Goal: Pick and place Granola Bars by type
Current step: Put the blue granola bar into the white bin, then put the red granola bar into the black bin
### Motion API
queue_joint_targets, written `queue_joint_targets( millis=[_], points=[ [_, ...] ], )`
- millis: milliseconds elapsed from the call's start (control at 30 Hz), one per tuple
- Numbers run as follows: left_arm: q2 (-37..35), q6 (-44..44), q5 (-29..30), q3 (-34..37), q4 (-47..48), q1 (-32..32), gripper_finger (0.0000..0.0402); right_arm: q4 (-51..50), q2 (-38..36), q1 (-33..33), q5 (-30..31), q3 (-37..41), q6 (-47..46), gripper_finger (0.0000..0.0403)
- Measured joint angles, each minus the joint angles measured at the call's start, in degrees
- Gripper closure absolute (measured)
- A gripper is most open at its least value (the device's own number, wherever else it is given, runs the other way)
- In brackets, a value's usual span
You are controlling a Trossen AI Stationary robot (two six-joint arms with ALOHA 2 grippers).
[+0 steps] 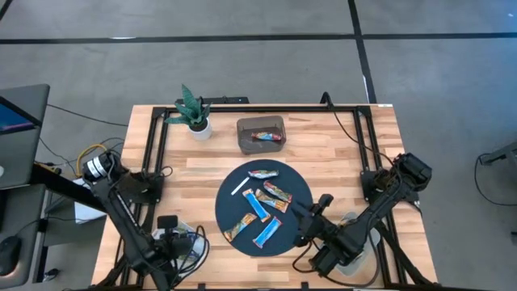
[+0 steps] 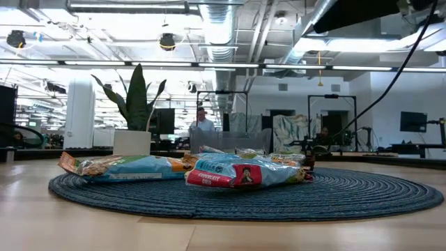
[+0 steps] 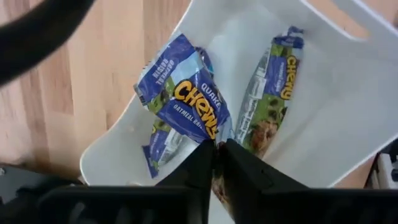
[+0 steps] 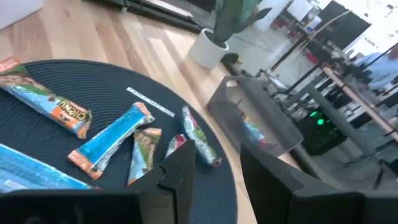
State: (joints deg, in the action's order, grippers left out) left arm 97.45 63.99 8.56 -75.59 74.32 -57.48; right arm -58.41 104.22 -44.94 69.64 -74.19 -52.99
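Note:
Several granola bars lie flat on a round dark mat [image 1: 300, 187]: blue-white ones [image 1: 257, 206] [image 1: 266, 232] and orange-brown ones [image 1: 277, 191] [image 1: 237, 229], also seen in the right wrist view [image 4: 112, 140]. My left gripper [image 1: 171, 232] [image 3: 216, 146] hangs over a white bin [image 3: 323, 93] at the table's near left corner, shut on a blue bar [image 3: 183, 99]. Another blue bar [image 3: 270, 93] lies in that bin. My right gripper [image 1: 311, 212] [image 4: 217, 168] is open, above the mat's right edge and touching nothing. My left gripper pinches the blue bar's end [image 3: 212, 138] between its two fingers, coming from above and pointing down into the bin. A strip of wrapper shows in the narrow gap between the fingers. The bar slants away below the fingertips, over another wrapper in the bin.
A clear dark bin [image 1: 261, 135] at the far middle holds a red bar [image 1: 266, 137]. A potted plant [image 1: 194, 113] stands to its left. A thin white stick [image 1: 239, 187] lies on the mat. A pale container [image 1: 359, 246] sits under my right arm. Black frame rails run along both sides.

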Motion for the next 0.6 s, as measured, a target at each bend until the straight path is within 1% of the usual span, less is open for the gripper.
queue_joint_targets(
  millis=[200, 333, 400, 433, 500, 600],
  points=[
    [0.0, 3.27, 0.73, 0.0, 0.35, -0.32, 0.0297, -0.31, -0.04, 0.98, 2.15, 0.0, 1.13, 0.0281],
    [0.0, 2.57, 0.79, 0.0, 2.1, -0.32, 0.0256, -0.45, -0.07, 2.18, 2.46, -0.02, 1.1, 0.028],
    [0.02, 1.37, 2.65, 0.0, 3.85, -0.21, 0.0243, 0.15, -0.07, 3.04, 1.93, -0.02, 1.14, 0.028],
    [0.02, 1.11, 5.11, 0.0, 5.0, -0.21, 0.0238, 0.71, -0.09, 3.65, 1.02, -0.02, 1.47, 0.028],
    [0.02, 0.98, 12.73, 0.0, 7.67, -0.28, 0.0234, 2.62, -0.09, 5.21, -1.66, -0.02, 3.01, 0.028],
    [0.02, 0.93, 28.73, 0.02, 11.02, -2.07, 0.0233, 7.22, -0.09, 8.1, -5.24, -0.02, 7.58, 0.028]
  ],
)
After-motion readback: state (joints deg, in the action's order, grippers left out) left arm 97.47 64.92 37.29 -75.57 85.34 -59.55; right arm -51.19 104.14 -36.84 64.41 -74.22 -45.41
